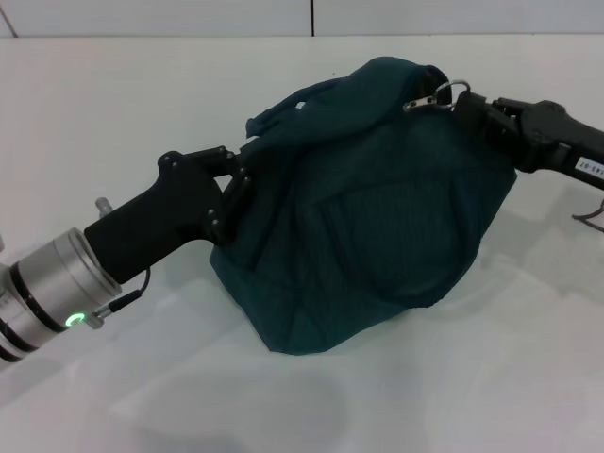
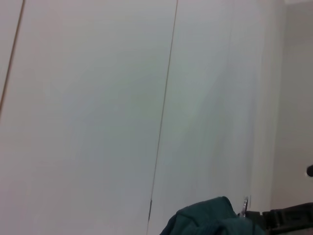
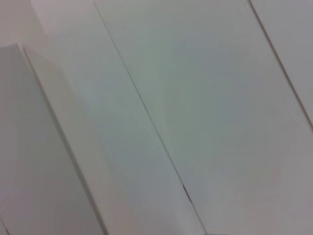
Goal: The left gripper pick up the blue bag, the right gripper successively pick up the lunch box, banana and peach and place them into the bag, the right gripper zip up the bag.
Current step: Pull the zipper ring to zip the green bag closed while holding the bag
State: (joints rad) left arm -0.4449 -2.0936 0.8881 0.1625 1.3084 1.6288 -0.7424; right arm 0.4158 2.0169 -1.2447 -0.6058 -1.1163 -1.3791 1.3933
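Note:
The blue bag (image 1: 368, 208) is a dark teal fabric bag, bulging and held off the white table. My left gripper (image 1: 238, 179) comes from the lower left and is shut on the bag's left edge. My right gripper (image 1: 462, 106) comes from the right and is shut on the metal zipper pull ring (image 1: 444, 94) at the bag's top right corner. The bag's top edge also shows in the left wrist view (image 2: 205, 220), with the right gripper's black body (image 2: 288, 218) beside it. The lunch box, banana and peach are out of view. The right wrist view shows only wall panels.
The white table (image 1: 142, 113) spreads all around the bag. A white wall with panel seams (image 1: 312, 17) runs along the back. A thin cable (image 1: 593, 215) hangs by the right arm.

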